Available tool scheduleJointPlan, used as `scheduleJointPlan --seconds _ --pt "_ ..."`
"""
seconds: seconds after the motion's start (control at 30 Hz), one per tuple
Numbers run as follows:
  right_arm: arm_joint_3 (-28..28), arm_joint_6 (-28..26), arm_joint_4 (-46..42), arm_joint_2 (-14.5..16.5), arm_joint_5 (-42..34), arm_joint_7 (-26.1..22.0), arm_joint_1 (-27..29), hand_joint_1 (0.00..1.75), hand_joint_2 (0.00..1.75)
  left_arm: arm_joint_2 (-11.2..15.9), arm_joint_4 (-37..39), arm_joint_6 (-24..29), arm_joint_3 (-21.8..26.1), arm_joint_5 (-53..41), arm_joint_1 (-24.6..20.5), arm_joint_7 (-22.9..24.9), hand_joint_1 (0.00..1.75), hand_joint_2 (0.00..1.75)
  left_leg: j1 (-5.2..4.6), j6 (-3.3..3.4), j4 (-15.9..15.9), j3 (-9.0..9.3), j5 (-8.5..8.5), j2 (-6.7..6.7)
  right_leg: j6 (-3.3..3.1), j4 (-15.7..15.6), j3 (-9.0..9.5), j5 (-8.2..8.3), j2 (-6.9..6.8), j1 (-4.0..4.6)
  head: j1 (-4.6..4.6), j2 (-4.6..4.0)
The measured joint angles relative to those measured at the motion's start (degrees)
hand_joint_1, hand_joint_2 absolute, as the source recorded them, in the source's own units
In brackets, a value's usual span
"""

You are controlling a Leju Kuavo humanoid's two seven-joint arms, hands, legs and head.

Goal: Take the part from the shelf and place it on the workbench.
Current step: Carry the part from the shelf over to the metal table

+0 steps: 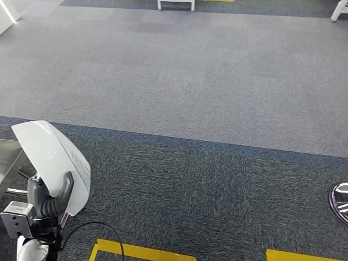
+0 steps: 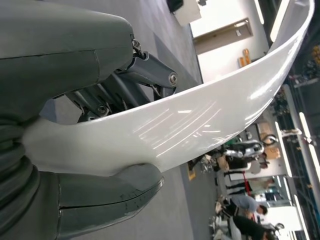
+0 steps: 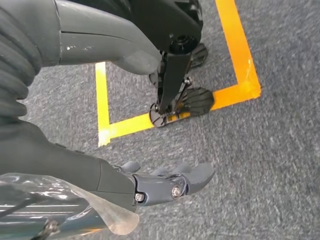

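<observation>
On your far left in the head view, the left hand point(image 1: 49, 204) holds one part point(image 1: 55, 160), a curved, glossy white shell, low over the dark grey carpet point(image 1: 197, 185). The shell stands up above the hand, its rounded back toward you, and the thumb presses against its lower face. In the left wrist view you see the grip up close: the left hand point(image 2: 75, 125) clamps the white part point(image 2: 181, 125) between the thick grey thumb on one face and the darker fingers point(image 2: 151, 72) on the other, and the part sweeps away from the hand in a long arc. Behind it that view shows a bright hall with several people standing, too small to say more.

Moving right across the head view, you have two bands of carpet, lighter grey farther off and darker near you, and two pieces of yellow tape point(image 1: 139, 251) along the near edge.

In the right wrist view the right hand point(image 3: 166, 182) hangs over the floor holding nothing, its fingers stretched out and lying close side by side, thumb apart, with orange and yellow tape lines point(image 3: 234, 55) on the carpet beneath
</observation>
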Motion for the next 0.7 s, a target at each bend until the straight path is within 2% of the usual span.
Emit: scheduleJointPlan --seconds 0.03,0.07,0.1,0.13,0.17,0.2,0.23,0.27,0.3,0.33,0.37,0.4,0.43,0.47,0.5,0.53,0.57,0.6,0.63,0.7 --pt "0.00 0.00 0.00 0.01 0.00 0.00 -0.03 0.00 1.75 0.00 -0.01 0.00 0.00 0.00 0.05 -0.02 1.75 1.75 0.12 0.29 -0.29 0.08 0.13 -0.78 0.33 -0.12 0.19 -0.18 -0.54 -0.04 -0.01 0.00" --pt "0.00 0.00 0.00 0.01 0.00 -0.01 -0.07 0.00 1.75 0.00 -0.03 0.00 0.01 0.00 0.10 -0.03 1.75 1.75 0.28 0.59 -0.67 0.32 0.25 -1.40 0.63 0.03 0.30 -0.56 -0.11 -0.11 0.05 0.00" --pt "0.00 0.00 -0.01 0.01 0.00 -0.03 -0.08 0.00 1.75 0.00 -0.05 0.01 0.02 0.00 0.04 -0.04 1.75 1.75 0.48 0.93 -1.06 0.59 0.43 -2.01 0.86 0.96 -0.01 -1.30 1.05 -0.19 0.16 0.00" --pt "0.00 0.00 -0.01 0.00 0.00 -0.05 -0.09 0.00 1.75 -0.02 -0.07 0.02 0.03 0.02 -0.05 -0.04 1.75 1.75 0.73 1.27 -1.42 0.84 0.60 -2.62 1.04 3.28 -1.09 -2.63 2.69 -0.26 0.29 0.00" --pt "0.01 0.01 -0.01 -0.01 0.01 -0.05 -0.06 0.00 1.75 -0.05 -0.08 0.02 0.03 0.03 -0.12 -0.04 1.75 1.75 0.80 1.47 -1.51 0.90 0.64 -3.17 1.14 6.81 -2.83 -4.29 4.49 -0.33 0.44 0.00" --pt "0.01 0.01 0.00 -0.01 0.01 -0.04 0.02 0.00 1.75 -0.07 -0.08 0.03 0.02 0.04 -0.18 -0.03 1.75 1.75 0.84 1.62 -1.50 0.87 0.65 -3.84 1.23 11.06 -5.09 -5.99 5.48 -0.36 0.49 0.00" --pt "0.01 0.01 0.01 -0.01 0.01 -0.01 0.10 0.00 1.75 -0.09 -0.08 0.02 0.02 0.04 -0.14 -0.03 1.75 1.75 0.86 1.67 -1.48 0.86 0.64 -4.59 1.34 14.80 -7.25 -7.10 5.91 -0.38 0.52 0.00" --pt "0.01 0.00 0.01 -0.01 0.01 0.01 0.18 0.00 1.75 -0.09 -0.07 -0.01 0.01 0.04 -0.09 -0.03 1.75 1.75 0.87 1.67 -1.46 0.90 0.62 -5.37 1.43 16.75 -8.65 -7.08 6.03 -0.39 0.51 0.00" --pt "0.01 -0.01 0.00 -0.01 0.00 0.02 0.22 0.00 1.75 -0.09 -0.07 -0.02 0.02 0.03 -0.05 -0.03 1.75 1.75 0.91 1.63 -1.42 0.98 0.59 -6.20 1.48 16.36 -8.96 -5.81 6.10 -0.40 0.50 0.00" --pt "0.00 -0.02 -0.01 -0.01 0.00 0.02 0.22 0.00 1.75 -0.09 -0.07 -0.03 0.02 0.03 -0.03 -0.03 1.75 1.75 0.98 1.52 -1.36 1.10 0.52 -7.02 1.51 13.54 -8.09 -3.51 6.39 -0.46 0.52 0.00" --pt "0.00 -0.03 -0.01 -0.02 0.00 0.02 0.21 0.00 1.75 -0.09 -0.07 -0.03 0.02 0.03 -0.03 -0.03 1.75 1.75 1.08 1.34 -1.22 1.17 0.40 -7.78 1.54 9.35 -6.49 -0.95 7.26 -0.60 0.53 0.00" --pt "0.00 -0.04 -0.01 -0.02 0.00 0.02 0.20 0.00 1.75 -0.09 -0.07 -0.03 0.02 0.03 -0.05 -0.02 1.75 1.75 1.10 1.05 -0.93 1.09 0.23 -8.50 1.53 5.25 -4.82 0.82 8.62 -0.79 0.56 0.00" --pt "0.01 -0.03 -0.01 -0.03 0.00 0.02 0.18 0.00 1.75 -0.09 -0.07 -0.02 0.02 0.03 -0.08 -0.02 1.75 1.75 1.14 0.72 -0.65 0.88 0.12 -9.20 1.41 2.31 -3.47 1.81 9.79 -0.94 0.56 0.00" --pt "0.01 -0.02 0.00 -0.03 0.00 0.02 0.18 0.00 1.75 -0.09 -0.07 -0.03 0.01 0.03 -0.08 -0.01 1.75 1.75 1.19 0.35 -0.43 0.58 0.10 -9.83 1.21 0.81 -2.73 2.00 10.59 -1.00 0.57 0.00" --pt "0.01 -0.02 0.01 -0.03 0.00 0.02 0.16 0.00 1.75 -0.09 -0.07 -0.03 0.01 0.03 -0.05 -0.01 1.75 1.75 1.26 -0.04 -0.33 0.29 0.18 -10.47 0.91 0.48 -2.45 1.73 10.66 -0.93 0.57 0.00" --pt "0.01 -0.01 0.01 -0.02 0.00 0.02 0.13 0.00 1.75 -0.08 -0.08 -0.03 0.02 0.02 0.02 -0.01 1.75 1.75 1.38 -0.38 -0.40 0.08 0.33 -11.11 0.56 0.45 -2.30 1.77 10.08 -0.87 0.54 0.00" --pt "0.00 -0.01 0.01 0.00 0.00 0.02 0.12 0.00 1.75 -0.04 -0.08 -0.03 0.02 0.02 0.10 -0.01 1.75 1.75 1.44 -0.66 -0.32 -0.03 0.29 -11.19 0.21 0.28 -2.19 1.87 9.39 -0.90 0.56 0.00" --pt "0.00 -0.01 0.01 0.02 0.00 0.01 0.09 0.00 1.75 -0.01 -0.08 -0.01 0.02 0.02 0.13 -0.01 1.75 1.75 1.39 -0.91 0.29 -0.30 -0.14 -10.35 -0.13 0.04 -2.01 1.96 8.73 -0.97 0.39 0.00" --pt "0.00 -0.01 0.00 0.03 0.00 0.01 0.09 0.00 1.75 0.02 -0.09 0.01 0.02 0.02 0.07 -0.02 1.75 1.75 1.33 -1.15 2.03 -1.07 -1.20 -8.86 -0.44 -0.20 -1.83 2.02 7.98 -1.05 0.23 0.00" --pt "0.00 -0.03 -0.01 0.03 0.00 -0.01 0.17 0.00 1.75 0.02 -0.08 0.03 -0.01 0.02 -0.04 -0.02 1.75 1.75 1.42 -1.62 8.84 -4.22 -4.66 -5.51 -0.90 -0.42 -1.58 1.90 6.40 -0.95 -0.09 0.00"
